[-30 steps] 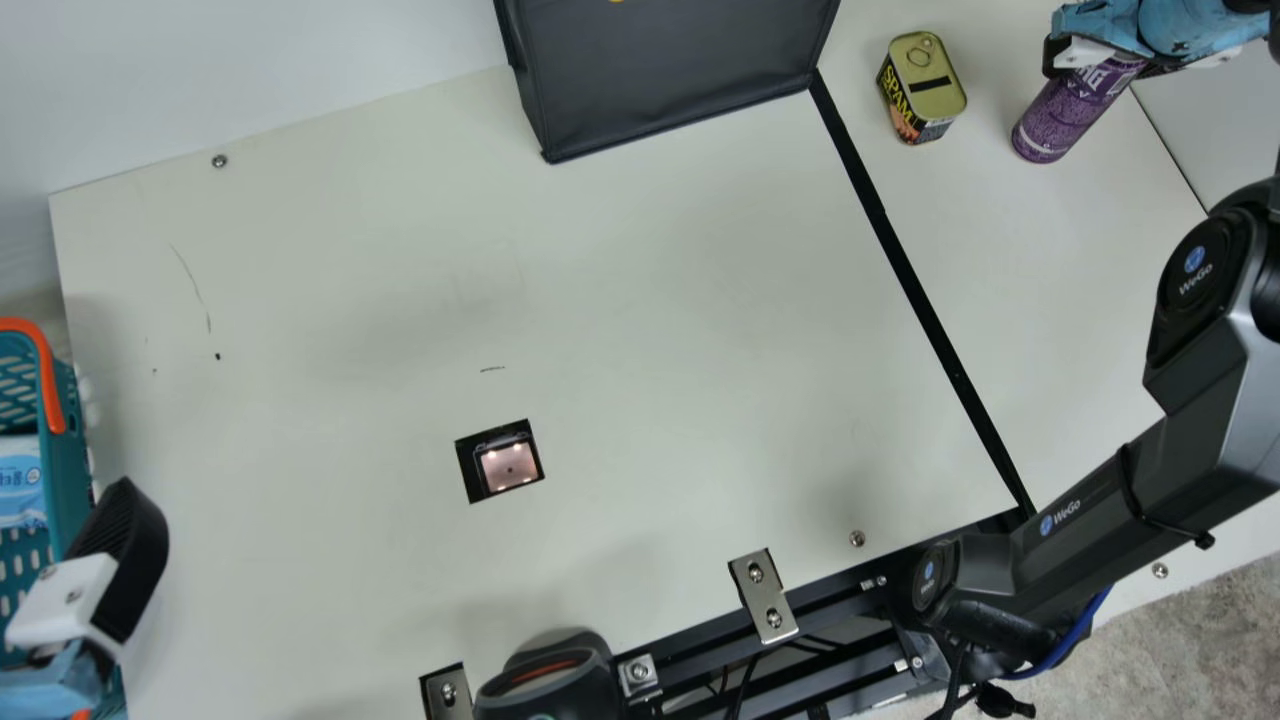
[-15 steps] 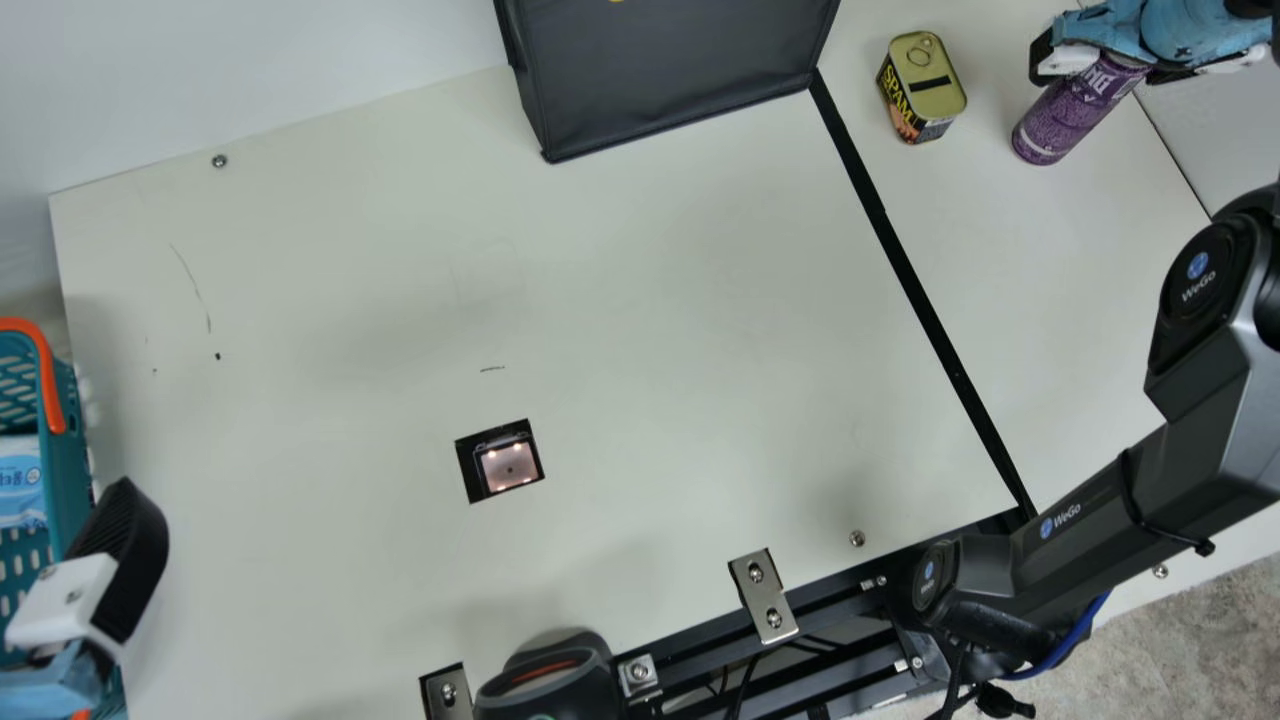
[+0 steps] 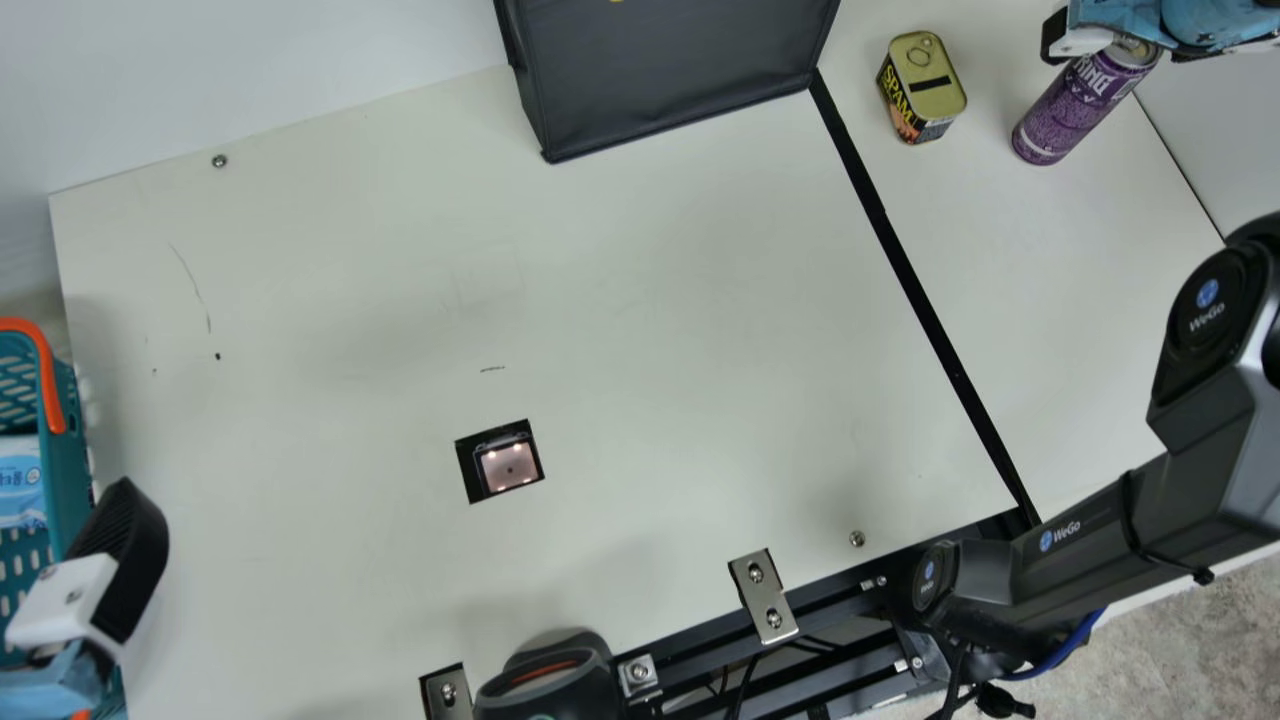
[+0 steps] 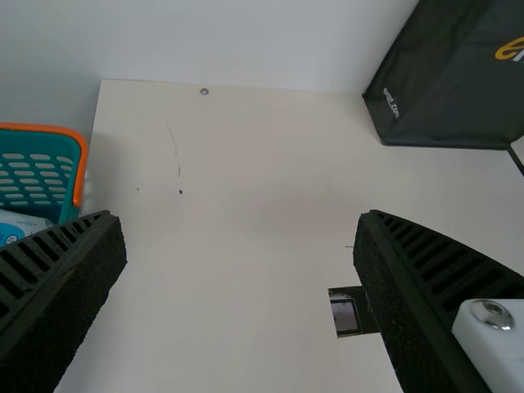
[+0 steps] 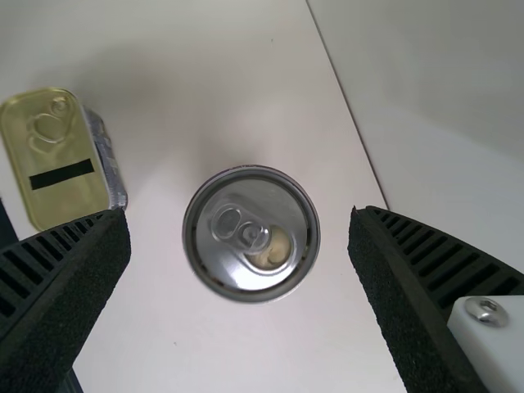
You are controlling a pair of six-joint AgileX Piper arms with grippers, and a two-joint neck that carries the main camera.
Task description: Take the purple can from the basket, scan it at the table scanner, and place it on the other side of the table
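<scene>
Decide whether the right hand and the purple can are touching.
Apart. In the right wrist view, the right hand is open, with table showing between the purple can and the finger on either side.

Non-task items, referenced to the black bag (image 3: 670, 85)
Main view: the gold-lidded tin (image 3: 925, 85) stands upright to the right of the bag, near it and not touching. The black strip (image 3: 905, 250) runs diagonally downward from the bag's lower right corner. The blue-and-white packet (image 3: 20, 485) lies well apart, to the bag's lower left.
</scene>
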